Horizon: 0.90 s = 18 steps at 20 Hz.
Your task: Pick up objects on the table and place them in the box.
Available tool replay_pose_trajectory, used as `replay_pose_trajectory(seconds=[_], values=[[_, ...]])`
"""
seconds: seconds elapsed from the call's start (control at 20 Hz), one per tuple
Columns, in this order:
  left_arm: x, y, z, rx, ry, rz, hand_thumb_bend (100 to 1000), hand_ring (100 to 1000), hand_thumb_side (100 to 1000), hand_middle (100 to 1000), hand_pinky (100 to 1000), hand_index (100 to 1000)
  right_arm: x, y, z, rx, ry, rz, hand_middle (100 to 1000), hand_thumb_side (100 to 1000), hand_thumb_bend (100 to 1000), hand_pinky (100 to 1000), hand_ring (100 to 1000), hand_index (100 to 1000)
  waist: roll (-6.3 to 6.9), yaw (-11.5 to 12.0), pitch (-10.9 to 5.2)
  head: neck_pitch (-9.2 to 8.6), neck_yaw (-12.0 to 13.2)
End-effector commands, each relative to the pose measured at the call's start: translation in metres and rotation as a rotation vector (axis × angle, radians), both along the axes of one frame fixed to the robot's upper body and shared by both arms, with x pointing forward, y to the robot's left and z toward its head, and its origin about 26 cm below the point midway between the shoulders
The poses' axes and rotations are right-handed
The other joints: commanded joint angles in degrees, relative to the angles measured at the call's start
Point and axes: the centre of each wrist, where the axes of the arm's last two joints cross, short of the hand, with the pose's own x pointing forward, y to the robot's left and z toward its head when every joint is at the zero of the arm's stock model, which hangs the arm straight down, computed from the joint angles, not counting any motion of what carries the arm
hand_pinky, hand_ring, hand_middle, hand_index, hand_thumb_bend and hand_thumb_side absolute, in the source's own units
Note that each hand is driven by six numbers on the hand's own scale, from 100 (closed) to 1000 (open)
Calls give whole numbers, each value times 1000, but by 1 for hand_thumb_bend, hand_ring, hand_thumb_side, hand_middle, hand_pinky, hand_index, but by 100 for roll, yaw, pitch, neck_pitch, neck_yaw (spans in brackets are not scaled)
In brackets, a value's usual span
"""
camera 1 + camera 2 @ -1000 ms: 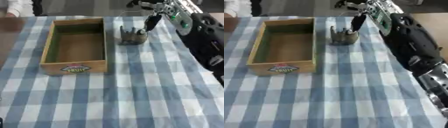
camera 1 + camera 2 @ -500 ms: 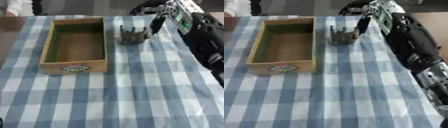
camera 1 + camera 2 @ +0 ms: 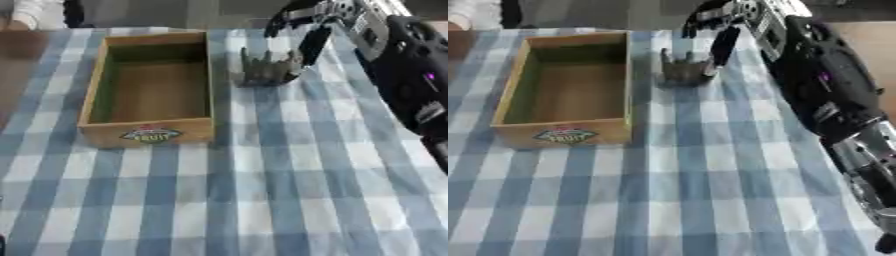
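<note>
Surface: blue-white checked tablecloth (image 3: 262, 190).
Box (image 3: 149, 85): wooden, open.
Grey object (image 3: 267, 70): right of box.
Right hand (image 3: 306, 30): fingers spread above object.

Blue-white checked tablecloth (image 3: 262, 190) over brown tabletop (image 3: 22, 65); dim grey floor beyond.

A small dark grey object (image 3: 268, 71) with several upright prongs stands on the blue-and-white checked table (image 3: 262, 190), directly under and just left of the tips of the right hand's fingers (image 3: 311, 44); whether they touch cannot be told. Its exact shape is unclear. The box (image 3: 150, 87), a light wooden open-topped crate with a coloured label on its near wall, sits well left of the fingers, just beside the object, holding nothing.
</note>
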Motion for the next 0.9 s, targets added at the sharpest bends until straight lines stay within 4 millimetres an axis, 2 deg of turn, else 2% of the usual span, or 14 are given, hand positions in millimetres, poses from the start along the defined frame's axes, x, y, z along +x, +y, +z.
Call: replay_pose_trajectory(seconds=[0.05,0.35,0.9], values=[[-3,-1,8,7,-32,-10,100,798,663,774,771,662,-8,2,24,7,-45,-13,811,349,608,869,939,891,-1,12,-96,-6,-20],[-3,-2,8,6,-34,-12,100,796,659,774,770,662,-7,5,13,-27,-30,-35,808,301,590,869,940,892,-1,30,-81,-18,-24],[-2,-2,8,4,-36,-15,100,795,660,774,771,661,-2,5,-2,-32,-28,-64,800,318,579,864,937,895,21,50,-75,-55,-65]])
